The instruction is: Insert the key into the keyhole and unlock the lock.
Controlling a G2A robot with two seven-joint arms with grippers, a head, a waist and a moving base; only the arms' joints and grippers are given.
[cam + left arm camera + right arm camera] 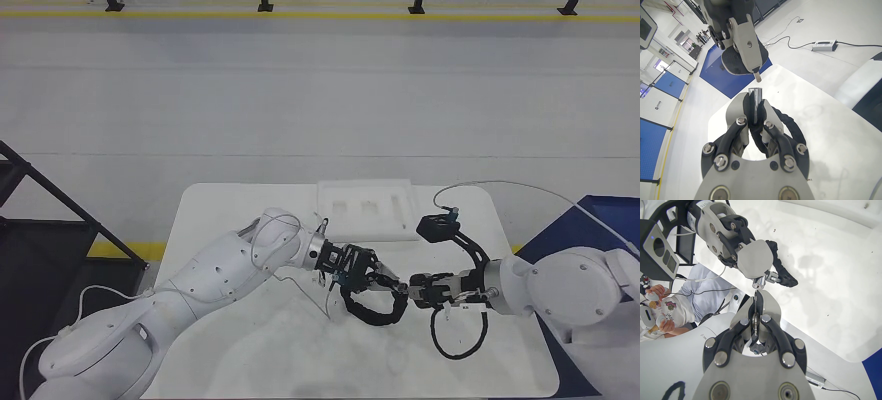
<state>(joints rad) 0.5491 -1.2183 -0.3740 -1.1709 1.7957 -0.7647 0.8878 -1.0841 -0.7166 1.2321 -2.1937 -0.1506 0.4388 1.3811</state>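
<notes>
You're at alignment — left pincer [754, 103] clamped on the lock [759, 283], right pincer [757, 298] clamped on the key [758, 77], its tip just short of the keyhole [757, 287]; next, square it up and ease in

Bright, even light washes the white table [300, 350]; the chrome lock [755, 98] glints; wrist views bow at their edges.

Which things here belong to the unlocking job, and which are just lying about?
In the job: lock, held by the left gripper; its black cable loop; key, held by the right gripper.
Lying about: white foam tray on the table; cabled silver box on the floor.
</notes>
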